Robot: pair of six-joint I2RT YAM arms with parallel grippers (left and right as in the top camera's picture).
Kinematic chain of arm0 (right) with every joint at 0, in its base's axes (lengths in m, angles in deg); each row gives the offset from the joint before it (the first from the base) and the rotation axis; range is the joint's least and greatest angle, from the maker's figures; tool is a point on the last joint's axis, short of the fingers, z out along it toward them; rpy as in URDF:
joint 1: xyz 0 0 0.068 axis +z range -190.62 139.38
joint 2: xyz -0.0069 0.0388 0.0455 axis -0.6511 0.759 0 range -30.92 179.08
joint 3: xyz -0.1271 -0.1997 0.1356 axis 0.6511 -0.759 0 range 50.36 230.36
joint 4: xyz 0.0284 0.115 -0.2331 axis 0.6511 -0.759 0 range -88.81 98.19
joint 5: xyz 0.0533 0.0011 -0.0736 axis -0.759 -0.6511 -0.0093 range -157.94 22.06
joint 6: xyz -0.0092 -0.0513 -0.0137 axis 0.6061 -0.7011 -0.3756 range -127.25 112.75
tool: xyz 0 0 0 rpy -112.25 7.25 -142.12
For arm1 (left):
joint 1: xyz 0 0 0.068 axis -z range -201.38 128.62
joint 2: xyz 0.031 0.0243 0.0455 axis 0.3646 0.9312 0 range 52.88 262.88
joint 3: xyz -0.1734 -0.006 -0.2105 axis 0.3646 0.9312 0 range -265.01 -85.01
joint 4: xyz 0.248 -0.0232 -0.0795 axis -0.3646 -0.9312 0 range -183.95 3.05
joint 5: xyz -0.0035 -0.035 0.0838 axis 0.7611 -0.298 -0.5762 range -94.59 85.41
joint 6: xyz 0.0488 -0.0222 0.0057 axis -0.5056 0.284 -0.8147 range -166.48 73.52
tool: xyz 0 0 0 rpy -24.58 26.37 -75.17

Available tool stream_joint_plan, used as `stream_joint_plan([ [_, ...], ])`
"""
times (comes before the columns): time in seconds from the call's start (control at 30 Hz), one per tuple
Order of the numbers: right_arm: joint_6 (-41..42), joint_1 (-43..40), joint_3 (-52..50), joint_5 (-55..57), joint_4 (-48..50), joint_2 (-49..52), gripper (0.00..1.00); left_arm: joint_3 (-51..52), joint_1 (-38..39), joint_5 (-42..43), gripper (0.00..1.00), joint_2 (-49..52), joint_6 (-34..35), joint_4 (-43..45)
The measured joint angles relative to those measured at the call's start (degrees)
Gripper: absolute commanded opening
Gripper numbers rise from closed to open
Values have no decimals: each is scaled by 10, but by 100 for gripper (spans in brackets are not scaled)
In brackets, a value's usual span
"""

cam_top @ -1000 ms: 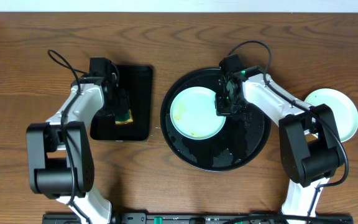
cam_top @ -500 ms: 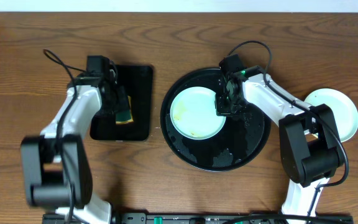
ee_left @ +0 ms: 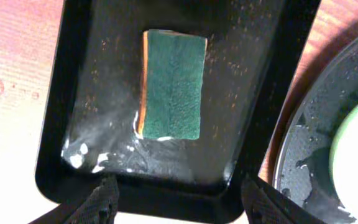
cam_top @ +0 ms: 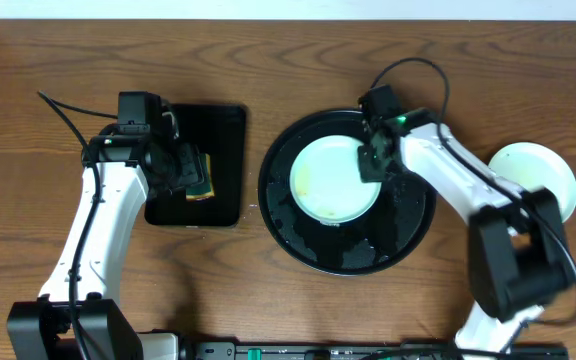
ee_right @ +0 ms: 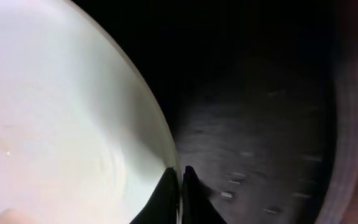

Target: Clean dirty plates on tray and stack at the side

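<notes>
A pale plate (cam_top: pixel 333 182) with faint yellowish smears lies in the large round black tray (cam_top: pixel 298 245). My right gripper (cam_top: pixel 373 160) is shut on the plate's right rim. In the right wrist view its fingers (ee_right: pixel 179 182) pinch the edge of the plate (ee_right: pixel 55 118) over the wet tray floor (ee_right: pixel 260 124). Another pale plate (cam_top: pixel 538 180) rests on the table at the right, partly behind the right arm. My left gripper (cam_top: pixel 180 165) is open and empty over the rectangular tray; its fingers (ee_left: pixel 180 199) straddle that tray's near edge.
A smaller rectangular black tray (cam_top: pixel 223 135) stands left of the round tray and holds a green and yellow sponge (cam_top: pixel 201 186), seen with its green side up in the left wrist view (ee_left: pixel 173 84). The round tray's rim (ee_left: pixel 316 143) lies close to its right.
The right gripper has shifted the plate up and to the right within the round tray. The left arm has risen and its gripper has drawn back from the sponge.
</notes>
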Motion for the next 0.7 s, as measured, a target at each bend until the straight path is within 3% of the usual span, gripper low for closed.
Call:
stream_joint_plan([
  [0.3,-90,3,0,156,7,-141,1,0,0,0,65,0,0,-4],
  [0.7,-157,114,0,413,8,-168,1,0,0,0,66,0,0,-3],
])
